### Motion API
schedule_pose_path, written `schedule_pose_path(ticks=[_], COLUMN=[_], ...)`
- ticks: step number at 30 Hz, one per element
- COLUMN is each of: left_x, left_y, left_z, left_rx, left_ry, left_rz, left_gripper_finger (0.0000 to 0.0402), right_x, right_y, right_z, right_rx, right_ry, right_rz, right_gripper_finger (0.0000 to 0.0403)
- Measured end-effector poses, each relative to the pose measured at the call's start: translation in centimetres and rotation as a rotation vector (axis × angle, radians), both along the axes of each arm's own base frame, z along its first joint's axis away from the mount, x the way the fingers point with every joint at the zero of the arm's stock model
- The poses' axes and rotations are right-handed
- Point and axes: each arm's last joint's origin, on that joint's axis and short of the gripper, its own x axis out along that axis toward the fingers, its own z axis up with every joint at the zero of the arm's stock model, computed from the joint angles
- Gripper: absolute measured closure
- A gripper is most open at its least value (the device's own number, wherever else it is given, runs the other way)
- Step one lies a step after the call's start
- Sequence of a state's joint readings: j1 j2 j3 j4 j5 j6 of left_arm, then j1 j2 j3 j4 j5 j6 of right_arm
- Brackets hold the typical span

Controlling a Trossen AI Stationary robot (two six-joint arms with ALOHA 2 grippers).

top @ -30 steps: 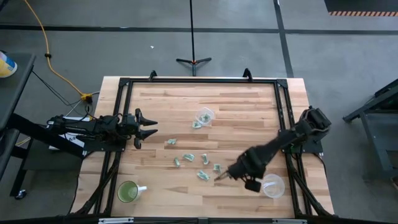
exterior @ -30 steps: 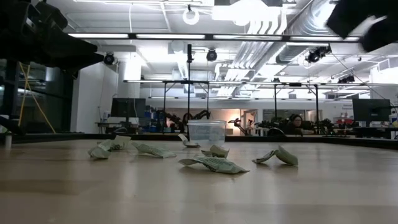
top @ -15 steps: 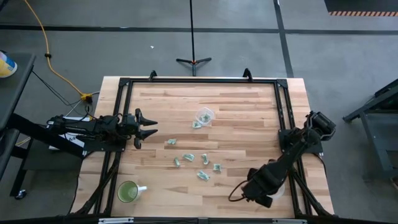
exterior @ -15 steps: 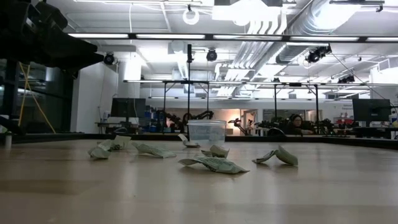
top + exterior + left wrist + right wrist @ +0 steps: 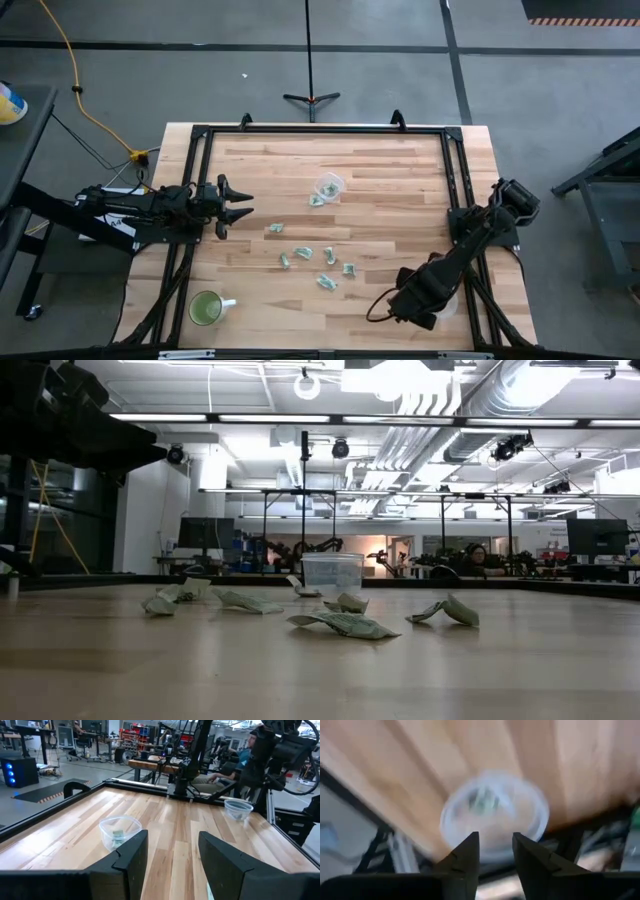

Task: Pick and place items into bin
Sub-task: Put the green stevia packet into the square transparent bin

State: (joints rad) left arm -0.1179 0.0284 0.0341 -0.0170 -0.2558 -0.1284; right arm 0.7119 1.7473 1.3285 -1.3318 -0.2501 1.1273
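Several pale green-and-white scraps (image 5: 303, 253) lie crumpled on the wooden table near its middle and also show in the low view (image 5: 340, 624). A clear cup (image 5: 327, 186) farther back holds one scrap (image 5: 118, 834). My right gripper (image 5: 495, 851) is open and empty above a clear round bin (image 5: 492, 815) at the table's near right. A green scrap (image 5: 482, 800) lies in that bin. In the high view my right arm covers most of the bin (image 5: 447, 300). My left gripper (image 5: 238, 205) is open and empty at the table's left edge.
A green mug with a white handle (image 5: 207, 308) stands at the near left. A black frame (image 5: 320, 130) runs around the tabletop. The wood between the scraps and the near-right bin is bare. The bin also shows in the left wrist view (image 5: 238, 810).
My right gripper has gone from beside the scraps toward the table's near right corner and now hangs over the clear bin. It has left the low view. The scraps on the table have stayed where they were.
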Motion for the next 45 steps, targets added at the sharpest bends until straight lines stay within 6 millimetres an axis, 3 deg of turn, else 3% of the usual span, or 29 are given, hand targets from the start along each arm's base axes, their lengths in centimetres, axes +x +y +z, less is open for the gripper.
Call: schedule_pose_path(ticks=[3, 8, 12, 17, 21, 25, 35, 45], left_x=[0.0, 0.0, 0.0, 0.0, 0.0, 0.0, 0.0, 0.0], left_y=[0.0, 0.0, 0.0, 0.0, 0.0, 0.0, 0.0, 0.0], left_z=[0.0, 0.0, 0.0, 0.0, 0.0, 0.0, 0.0, 0.0], left_rx=[0.000, 0.000, 0.000, 0.000, 0.000, 0.000, 0.000, 0.000], left_ry=[0.000, 0.000, 0.000, 0.000, 0.000, -0.001, 0.000, -0.001], left_rz=[0.002, 0.002, 0.002, 0.002, 0.002, 0.002, 0.001, 0.001], left_gripper_finger=[0.0191, 0.0191, 0.0191, 0.0191, 0.0191, 0.0191, 0.0191, 0.0191], right_x=[1.6, 6.5, 9.3, 10.3, 10.2, 9.2, 8.6, 8.5], right_y=[-0.5, -1.1, -2.4, -5.7, -7.5, -8.3, -7.8, -7.1], right_z=[-0.2, 0.3, 0.0, -2.9, -5.1, -7.2, -8.5, -10.3], right_rx=[-0.106, -0.246, -0.302, -0.343, -0.219, -0.086, -0.028, -0.087], right_ry=[-0.227, -0.738, -0.952, -0.975, -0.935, -0.891, -0.938, -0.897], right_rz=[0.099, 0.254, 0.340, 0.286, 0.230, 0.175, 0.197, 0.297], right_gripper_finger=[0.0281, 0.0279, 0.0265, 0.0209, 0.0156, 0.0129, 0.0127, 0.0137])
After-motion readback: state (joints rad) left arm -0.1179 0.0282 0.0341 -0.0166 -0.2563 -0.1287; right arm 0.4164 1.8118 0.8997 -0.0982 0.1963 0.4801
